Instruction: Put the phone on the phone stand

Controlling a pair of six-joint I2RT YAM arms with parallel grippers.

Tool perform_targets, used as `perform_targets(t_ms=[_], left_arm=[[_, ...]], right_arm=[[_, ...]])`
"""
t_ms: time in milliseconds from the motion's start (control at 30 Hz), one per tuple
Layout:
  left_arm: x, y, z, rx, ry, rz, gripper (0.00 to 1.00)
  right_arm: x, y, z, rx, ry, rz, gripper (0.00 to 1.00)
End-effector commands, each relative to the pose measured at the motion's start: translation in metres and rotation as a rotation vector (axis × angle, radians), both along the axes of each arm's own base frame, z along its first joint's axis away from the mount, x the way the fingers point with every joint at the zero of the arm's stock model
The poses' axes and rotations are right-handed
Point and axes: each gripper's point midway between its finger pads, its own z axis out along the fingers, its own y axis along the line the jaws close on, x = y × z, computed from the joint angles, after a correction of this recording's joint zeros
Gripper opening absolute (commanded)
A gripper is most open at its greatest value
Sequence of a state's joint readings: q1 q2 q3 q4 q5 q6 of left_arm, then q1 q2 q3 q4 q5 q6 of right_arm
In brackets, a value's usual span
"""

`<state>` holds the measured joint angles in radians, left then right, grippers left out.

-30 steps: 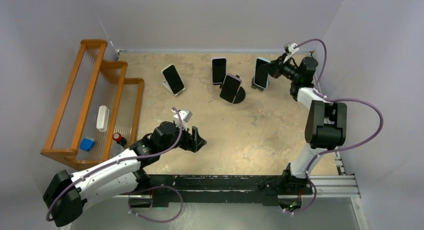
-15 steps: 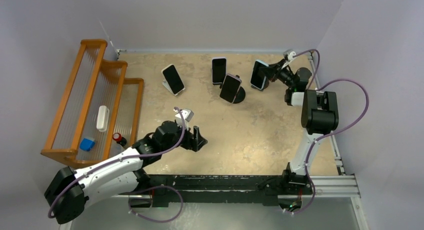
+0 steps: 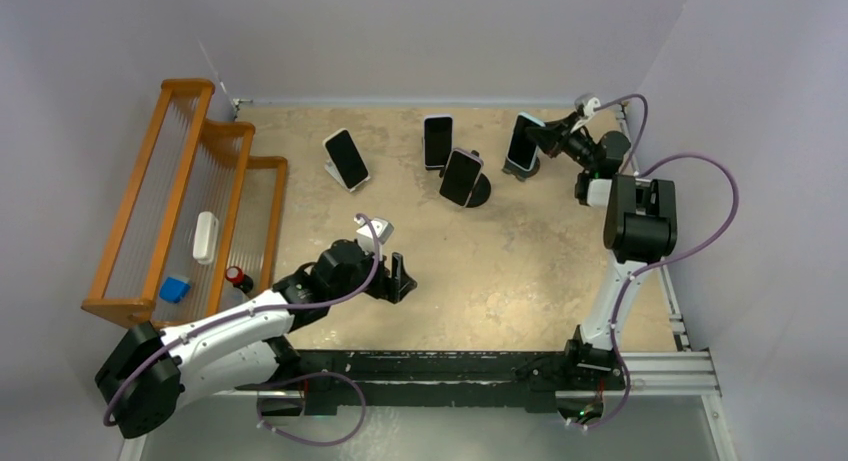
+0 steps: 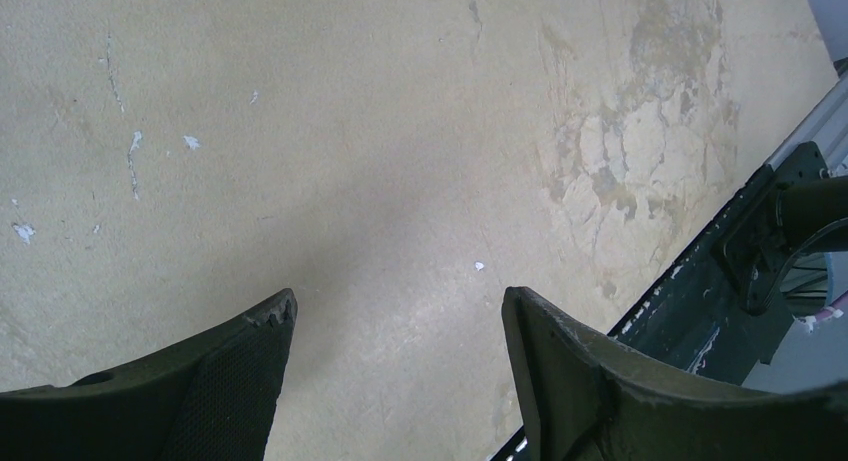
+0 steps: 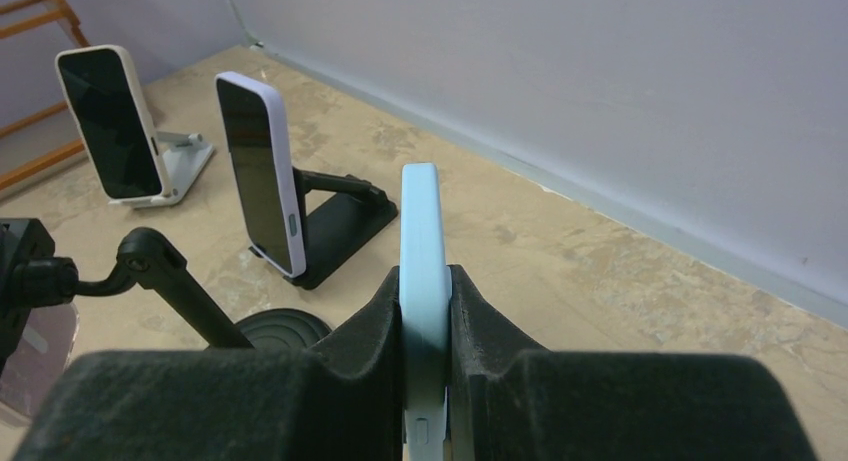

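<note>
The phone [image 3: 522, 141], in a pale blue case, stands on edge at the back right of the table, and my right gripper [image 3: 545, 139] is shut on it. In the right wrist view its blue edge [image 5: 421, 221] rises between my right gripper's [image 5: 425, 281] black pads. A dark phone stand foot [image 3: 527, 169] peeks out under the phone's lower end; I cannot tell whether they touch. My left gripper [image 3: 400, 279] hangs open low over bare tabletop near the front, and in its wrist view the left gripper [image 4: 400, 306] has nothing between its fingers.
Three other phones stand on stands at the back: a white one [image 3: 346, 159], a middle one [image 3: 437, 141] and one on a round base [image 3: 461, 176]. A wooden rack [image 3: 190, 181] with small items fills the left side. A black rail [image 3: 500, 366] runs along the near edge.
The right wrist swung back toward the wall, and the phone moved slightly farther back, its tilt hardly changed. The left arm crept a little to the right.
</note>
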<state>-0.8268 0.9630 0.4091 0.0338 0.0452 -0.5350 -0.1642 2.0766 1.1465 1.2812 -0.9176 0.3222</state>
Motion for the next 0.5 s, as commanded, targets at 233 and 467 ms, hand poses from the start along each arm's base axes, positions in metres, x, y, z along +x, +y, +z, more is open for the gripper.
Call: perform_targets(t_ms=[233, 467], left_arm=[[0.011, -0.014, 0.028, -0.057, -0.066, -0.018, 0.73], [0.009, -0.012, 0.027, -0.06, -0.064, -0.018, 0.73]], right_arm=[[0.009, 0.0, 0.007, -0.023, -0.1, 0.034, 0.0], [0.003, -0.001, -0.002, -0.016, -0.087, 0.014, 0.0]])
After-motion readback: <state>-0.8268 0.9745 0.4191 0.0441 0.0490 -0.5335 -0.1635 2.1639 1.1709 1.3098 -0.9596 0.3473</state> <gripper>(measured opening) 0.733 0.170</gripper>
